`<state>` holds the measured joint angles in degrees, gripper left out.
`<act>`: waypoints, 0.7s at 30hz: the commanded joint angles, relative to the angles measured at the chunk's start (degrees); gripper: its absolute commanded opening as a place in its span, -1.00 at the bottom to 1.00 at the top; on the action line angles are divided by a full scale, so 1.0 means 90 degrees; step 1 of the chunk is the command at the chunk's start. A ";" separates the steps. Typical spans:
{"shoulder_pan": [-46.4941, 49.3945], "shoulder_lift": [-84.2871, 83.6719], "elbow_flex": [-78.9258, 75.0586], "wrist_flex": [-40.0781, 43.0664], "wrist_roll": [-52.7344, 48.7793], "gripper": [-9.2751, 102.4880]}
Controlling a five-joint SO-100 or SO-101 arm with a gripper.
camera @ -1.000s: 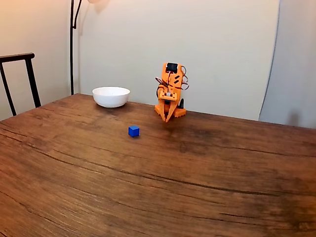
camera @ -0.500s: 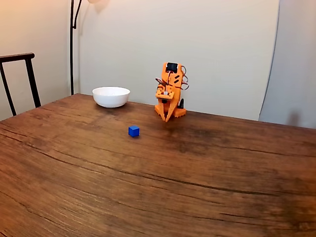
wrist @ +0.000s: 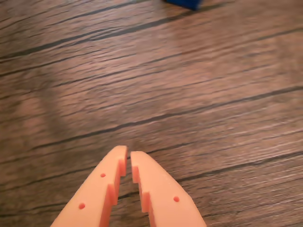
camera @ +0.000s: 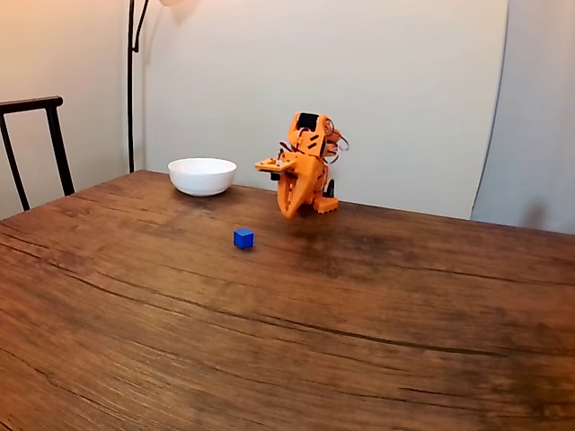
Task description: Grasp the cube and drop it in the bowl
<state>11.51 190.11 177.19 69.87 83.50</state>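
One broad wooden table [camera: 377, 323], dark-grained and brown, carried everything you were working with, and in the fixed view it ran back to a pale wall with a dark chair [camera: 36, 144] at its left edge. Your orange arm [camera: 307, 166] sat at the far side of the table, leaning toward the left of that view with its tip pointed down at the wood. The white bowl [camera: 202, 176] stood to the left of the arm, near the table's back edge. Your claw [wrist: 129, 157] was all but closed in the wrist view, its two orange fingers [wrist: 102, 189] parted by only a thin slit and holding nothing, with bare wood grain beneath them. The small blue cube [camera: 243, 238] lay on the table in front of the bowl and arm, apart from both; in the wrist view only a blue sliver of it [wrist: 184, 4] showed at the top edge, well ahead of the fingertips.
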 commanded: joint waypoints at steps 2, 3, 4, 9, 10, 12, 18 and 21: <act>0.0234 0.0039 -0.0205 -0.0078 -0.0059 -0.84; 0.0244 0.0039 -0.0215 -0.0078 -0.0059 -0.84; 0.0254 0.0039 -0.0225 -0.0117 -0.0059 -0.84; 0.0508 -0.0010 -0.0635 -0.0283 -0.0010 -0.84; 0.0605 -0.0059 -0.0781 -0.0283 0.0039 -0.84; 0.0752 -0.0059 -0.1055 -0.0283 0.0059 -0.84; 0.1113 -0.0068 -0.1709 -0.0283 0.0332 -0.84; 0.1123 -0.0078 -0.2041 -0.0283 0.0313 -0.82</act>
<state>21.45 189.93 162.51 67.68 86.04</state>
